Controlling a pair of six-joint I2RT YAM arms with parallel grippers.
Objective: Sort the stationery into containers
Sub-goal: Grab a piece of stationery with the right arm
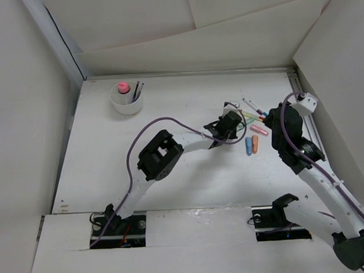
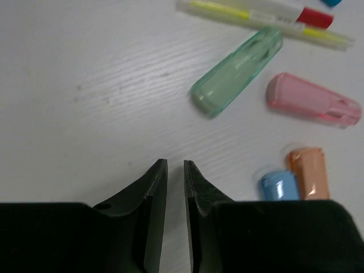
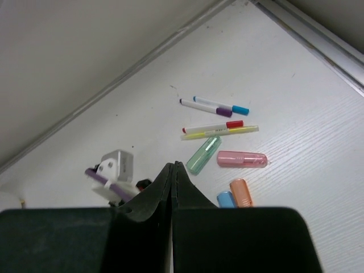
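Note:
A low white cup (image 1: pixel 127 102) at the back left holds a tube with a round pink cap (image 1: pixel 123 87) and thin pens. Loose stationery lies at the right: thin markers (image 1: pixel 251 104), a green piece (image 2: pixel 236 71), a pink piece (image 2: pixel 313 99), an orange piece (image 2: pixel 307 173) and a blue piece (image 2: pixel 278 186). My left gripper (image 2: pixel 175 162) is low over the table just left of the green piece, its jaws a narrow gap apart and empty. My right gripper (image 3: pixel 172 165) is shut and empty, above the pile (image 3: pixel 203 154).
Markers with red (image 3: pixel 213 127), blue (image 3: pixel 222 105) and purple (image 3: pixel 205 107) caps and a yellow one (image 3: pixel 219 133) lie beyond the stubby pieces. The left arm's wrist camera (image 3: pixel 116 170) is close to my right gripper. Walls (image 1: pixel 323 52) enclose the back and right.

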